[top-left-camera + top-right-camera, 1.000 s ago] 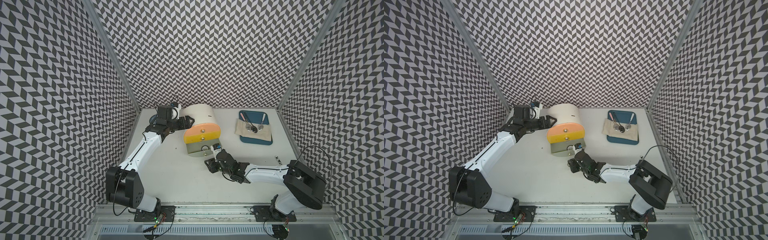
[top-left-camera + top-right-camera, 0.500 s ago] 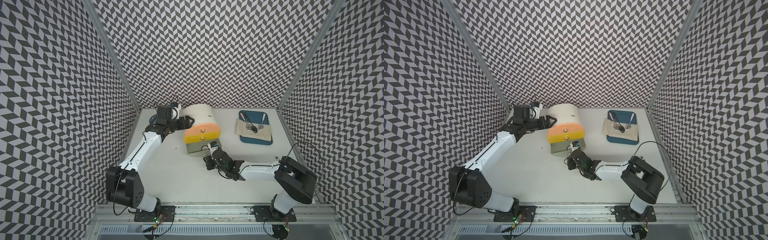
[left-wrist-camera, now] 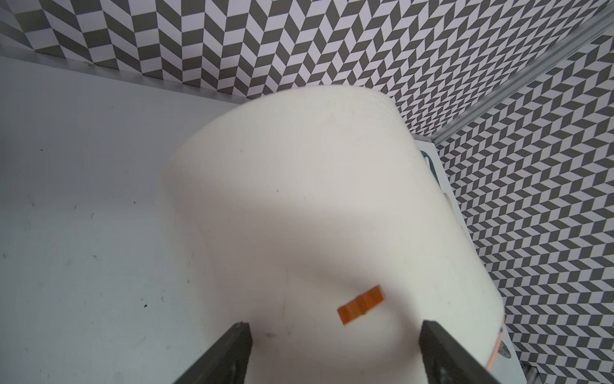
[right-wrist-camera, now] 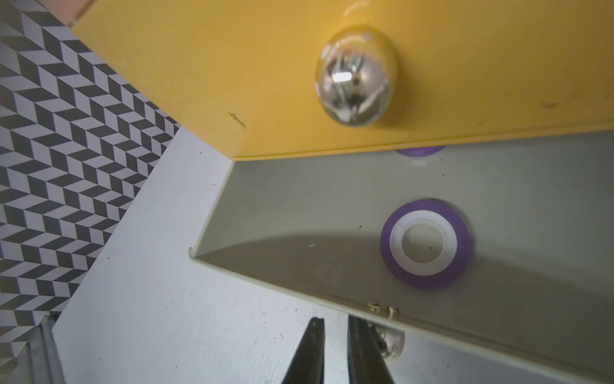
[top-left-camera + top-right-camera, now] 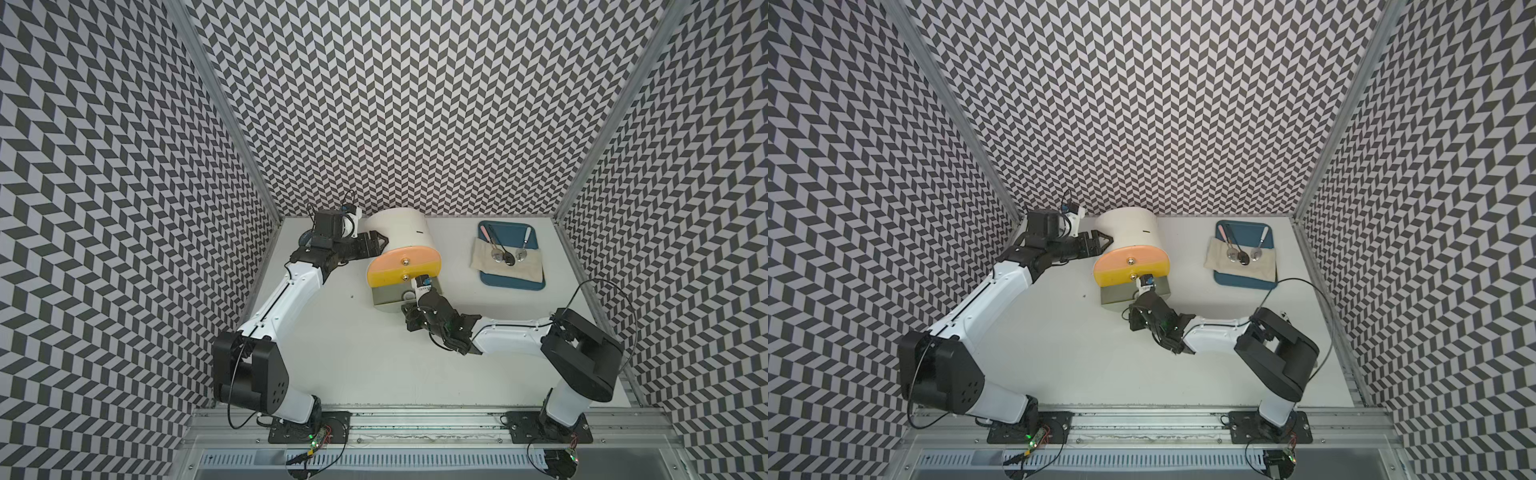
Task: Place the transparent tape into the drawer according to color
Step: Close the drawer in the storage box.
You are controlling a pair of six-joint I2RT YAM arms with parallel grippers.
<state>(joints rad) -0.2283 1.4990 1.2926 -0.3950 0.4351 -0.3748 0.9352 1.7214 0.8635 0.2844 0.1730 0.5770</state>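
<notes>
The white cabinet [image 5: 401, 228] shows its peach drawer [image 5: 405, 257] and yellow drawer [image 4: 232, 66] pushed in. The grey-green drawer [image 4: 299, 199] below them is pulled out. One purple transparent tape [image 4: 427, 244] lies flat on its floor, and a second purple one [image 4: 420, 152] peeks from under the yellow front. My right gripper [image 4: 335, 324] is slightly open and empty, low at the open drawer's front, with that drawer's knob [image 4: 392, 342] just beside one finger. My left gripper [image 3: 335, 329] is open, its fingers spread against the cabinet's rounded white body [image 3: 315, 199]; both top views show it at the cabinet's left side [image 5: 380, 243] [image 5: 1104, 243].
A blue tray [image 5: 513, 278] with a cloth and spoons sits at the back right. The patterned walls close in the table at the back and both sides. The cabinet stands at the back, left of centre, with bare table [image 5: 353, 353] in front of it.
My right gripper has narrowed its jaws and slid a little closer to the open drawer's front. The left arm and the cabinet have not moved.
</notes>
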